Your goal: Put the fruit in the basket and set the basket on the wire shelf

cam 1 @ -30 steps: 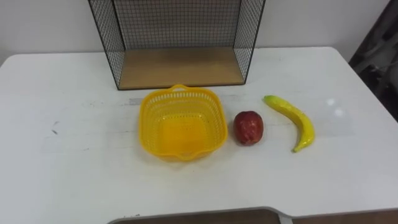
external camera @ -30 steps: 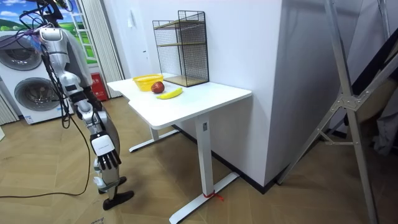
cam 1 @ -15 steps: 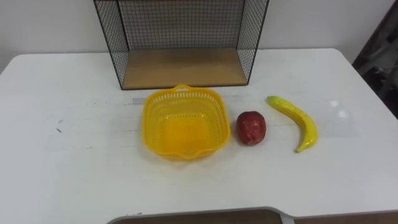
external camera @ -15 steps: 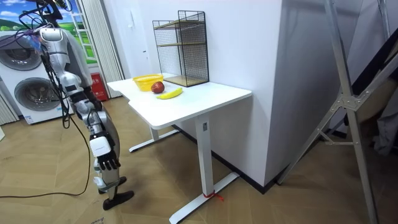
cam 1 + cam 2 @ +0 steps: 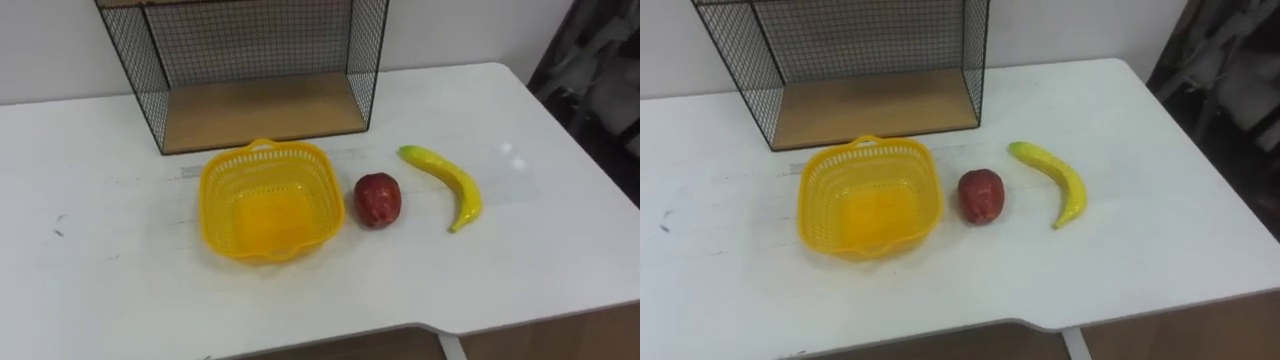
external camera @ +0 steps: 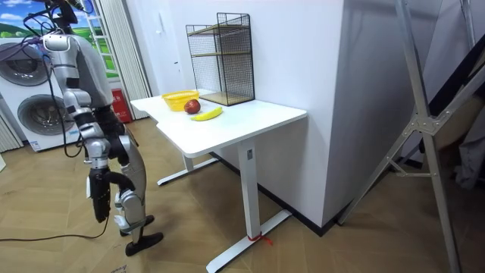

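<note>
Well, you have all the work ahead of you. The yellow basket (image 5: 265, 218) sits empty on the white table (image 5: 90, 290), just in front of the wire shelf (image 5: 250, 45). The apple (image 5: 377, 199) lies just beside the basket's right wall, and the banana (image 5: 445, 182) lies further right, apart from both. In the room view the robot stands off the table's long front side, and its right hand (image 6: 97, 203) hangs low by its leg (whether it is apart or closed I cannot tell from there).

Watch the apple first. It is round and, I judge, will roll toward the banana or the near edge if you clip it rather than close round it. The basket looks light, so fruit dropped on its rim could tip or shove it. The banana is long and may end up lying across the rim, where it could catch the shelf's side mesh. The shelf opening looks clearly wider than the basket, though a skewed approach could snag.
</note>
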Available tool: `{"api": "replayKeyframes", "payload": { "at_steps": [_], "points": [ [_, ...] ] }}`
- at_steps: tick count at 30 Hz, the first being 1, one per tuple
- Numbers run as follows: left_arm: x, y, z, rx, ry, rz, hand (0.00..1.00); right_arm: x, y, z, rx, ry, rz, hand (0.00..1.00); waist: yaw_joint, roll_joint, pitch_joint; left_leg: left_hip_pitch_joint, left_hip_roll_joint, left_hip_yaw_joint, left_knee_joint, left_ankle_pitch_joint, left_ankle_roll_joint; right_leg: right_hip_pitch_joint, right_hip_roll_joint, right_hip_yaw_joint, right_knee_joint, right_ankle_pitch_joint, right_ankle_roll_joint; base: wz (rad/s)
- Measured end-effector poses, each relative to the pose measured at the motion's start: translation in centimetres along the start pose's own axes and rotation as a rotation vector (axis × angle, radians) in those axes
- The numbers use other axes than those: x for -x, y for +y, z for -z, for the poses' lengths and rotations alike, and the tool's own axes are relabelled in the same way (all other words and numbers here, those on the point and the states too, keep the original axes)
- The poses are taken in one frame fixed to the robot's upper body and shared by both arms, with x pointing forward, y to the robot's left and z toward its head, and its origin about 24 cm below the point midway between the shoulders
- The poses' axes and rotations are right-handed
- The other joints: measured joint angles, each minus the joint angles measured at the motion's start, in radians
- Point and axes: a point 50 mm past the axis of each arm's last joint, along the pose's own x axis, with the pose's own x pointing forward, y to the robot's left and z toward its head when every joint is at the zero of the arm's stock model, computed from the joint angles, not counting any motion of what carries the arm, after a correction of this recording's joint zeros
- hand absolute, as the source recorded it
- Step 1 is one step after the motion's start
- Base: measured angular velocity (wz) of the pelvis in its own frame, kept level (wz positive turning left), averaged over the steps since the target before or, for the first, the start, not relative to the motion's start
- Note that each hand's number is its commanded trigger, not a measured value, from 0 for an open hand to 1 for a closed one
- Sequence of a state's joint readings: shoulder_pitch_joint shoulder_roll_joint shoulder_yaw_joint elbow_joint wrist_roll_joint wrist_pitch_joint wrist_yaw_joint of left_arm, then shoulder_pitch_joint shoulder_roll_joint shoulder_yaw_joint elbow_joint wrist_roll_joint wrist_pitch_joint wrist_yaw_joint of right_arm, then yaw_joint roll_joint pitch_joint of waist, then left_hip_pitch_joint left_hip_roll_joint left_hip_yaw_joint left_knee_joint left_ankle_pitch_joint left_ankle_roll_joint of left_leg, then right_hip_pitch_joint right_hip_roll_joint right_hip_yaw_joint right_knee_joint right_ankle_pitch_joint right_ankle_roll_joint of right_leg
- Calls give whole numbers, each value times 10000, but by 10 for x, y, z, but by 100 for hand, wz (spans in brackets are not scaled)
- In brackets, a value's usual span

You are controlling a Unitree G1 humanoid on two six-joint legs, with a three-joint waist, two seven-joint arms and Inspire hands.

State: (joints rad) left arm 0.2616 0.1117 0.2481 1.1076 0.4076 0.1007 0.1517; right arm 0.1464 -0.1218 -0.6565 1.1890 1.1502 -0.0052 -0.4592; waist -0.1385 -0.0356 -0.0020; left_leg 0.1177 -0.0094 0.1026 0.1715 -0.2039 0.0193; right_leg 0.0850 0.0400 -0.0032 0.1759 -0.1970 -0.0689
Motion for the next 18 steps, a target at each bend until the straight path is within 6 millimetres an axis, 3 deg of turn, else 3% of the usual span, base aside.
{"api": "replayKeyframes", "payload": {
  "at_steps": [5, 9, 10, 12, 14, 17, 18],
  "points": [
    [-1, 12, -2, 260, -155, -362, 0, 14, 30, -27, -1840, -711, -293, 0, -24, -84, -12, -25, -35, -7, -39, 3, 6, -115, -32, -2, 143, -28, 31, 0],
    [-2, 18, -2, 51, -209, -505, 0, 34, 59, -45, -1829, -1505, -687, 0, -38, -132, 20, -113, -40, 5, -50, 5, 8, -215, -19, 17, 150, -28, 43, 1],
    [-2, 19, -5, 64, -376, -580, 0, 46, 71, -57, -1577, -2306, -1023, 0, -7, -161, -2, -205, -48, 9, -47, 6, 10, -322, -26, 0, 184, -38, 61, 0],
    [-2, 23, -10, 42, -598, -699, 0, 68, 89, -75, -1228, -3861, -1527, 0, 91, -157, 40, -357, -57, 30, -28, 9, 15, -564, -30, 18, 355, -52, 67, -6],
    [-2, 23, -11, -84, -694, -695, 0, 109, 114, -95, -768, -6241, -2452, 0, 121, -137, 90, -451, -57, 26, -28, 20, 32, -697, -5, 67, 419, -50, 62, -5],
    [-2, 19, -17, -628, -996, -541, 0, 158, 135, -107, 34, -9325, -3542, 0, 259, -126, 91, -454, -35, 34, -26, 20, 32, -686, 1, 36, 337, -27, 34, 0],
    [-1, 18, -19, -770, -1084, -506, 0, 167, 138, -107, 157, -9802, -3762, 0, 324, -131, 89, -460, -29, 39, -25, 20, 32, -687, 5, 28, 320, -19, 26, 0]
  ]
}}
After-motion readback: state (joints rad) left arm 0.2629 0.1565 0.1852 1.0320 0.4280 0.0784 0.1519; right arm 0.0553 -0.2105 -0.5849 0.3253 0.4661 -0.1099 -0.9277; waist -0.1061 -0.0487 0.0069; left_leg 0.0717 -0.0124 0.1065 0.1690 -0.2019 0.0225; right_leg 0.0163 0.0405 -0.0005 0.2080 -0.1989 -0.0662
